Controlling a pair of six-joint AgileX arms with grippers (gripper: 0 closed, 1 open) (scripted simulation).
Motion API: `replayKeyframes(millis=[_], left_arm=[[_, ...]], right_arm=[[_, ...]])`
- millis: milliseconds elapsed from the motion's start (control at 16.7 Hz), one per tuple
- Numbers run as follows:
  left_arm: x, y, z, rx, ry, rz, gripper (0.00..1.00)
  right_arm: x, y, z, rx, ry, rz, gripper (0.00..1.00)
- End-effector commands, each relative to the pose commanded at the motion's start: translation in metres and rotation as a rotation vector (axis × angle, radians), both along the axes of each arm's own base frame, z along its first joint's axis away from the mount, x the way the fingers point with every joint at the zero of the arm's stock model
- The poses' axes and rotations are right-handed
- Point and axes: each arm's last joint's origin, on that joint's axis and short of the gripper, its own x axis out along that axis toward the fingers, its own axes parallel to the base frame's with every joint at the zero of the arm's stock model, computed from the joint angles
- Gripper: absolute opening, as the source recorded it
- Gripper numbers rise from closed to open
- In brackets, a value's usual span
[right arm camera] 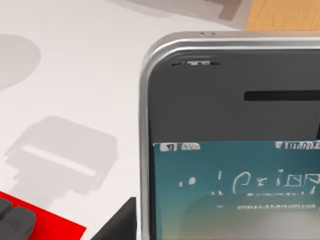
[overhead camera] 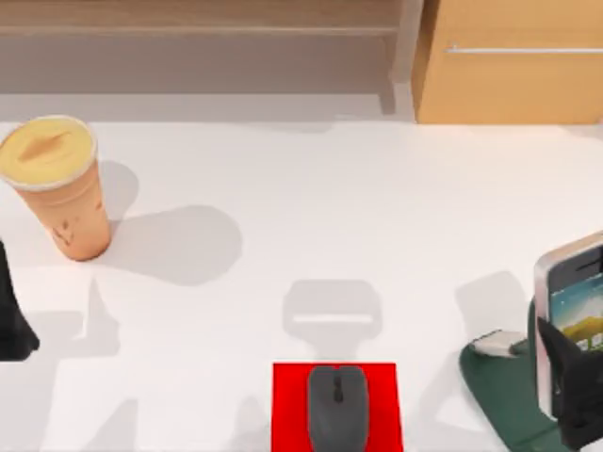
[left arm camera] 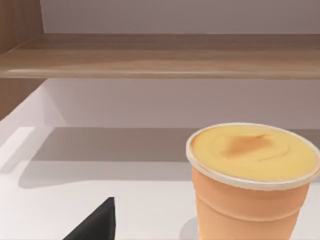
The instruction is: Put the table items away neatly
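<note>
An orange paper cup (overhead camera: 58,188) with a yellow lid stands upright at the table's (overhead camera: 311,198) far left, and it looms close in the left wrist view (left arm camera: 252,190). My left gripper (overhead camera: 11,325) hangs at the left edge, nearer the front than the cup and apart from it. The dark grey mouse (overhead camera: 336,407) lies on a red mat (overhead camera: 287,405) at front centre. At the far right the smartphone (overhead camera: 565,292) stands upright over a dark green stand (overhead camera: 499,386), its lit screen (right arm camera: 235,190) close to the camera. My right gripper (overhead camera: 570,377) is open at its lower part.
A light wooden shelf (overhead camera: 198,28) runs along the back, with a wooden cabinet (overhead camera: 509,66) at the back right. White tabletop lies bare between the cup, the mat and the stand.
</note>
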Motion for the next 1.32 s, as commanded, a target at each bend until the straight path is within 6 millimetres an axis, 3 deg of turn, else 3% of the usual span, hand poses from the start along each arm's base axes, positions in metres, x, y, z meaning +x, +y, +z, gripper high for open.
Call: replayKeyframes(millis=[660,960,1320], left_arm=[[0.0,0.0,0.0,0.0,0.0,0.0,1.0],[0.0,0.0,0.0,0.0,0.0,0.0,1.0],[0.0,0.0,0.0,0.0,0.0,0.0,1.0]], right_arm=[[-0.002,-0.001,0.0,0.008,-0.007,-0.001,1.0],[-0.016,-0.006,0.001,0.062,-0.031,-0.004,1.0],[-0.029,-0.002,-0.003,0.007,0.001,0.0,1.0]])
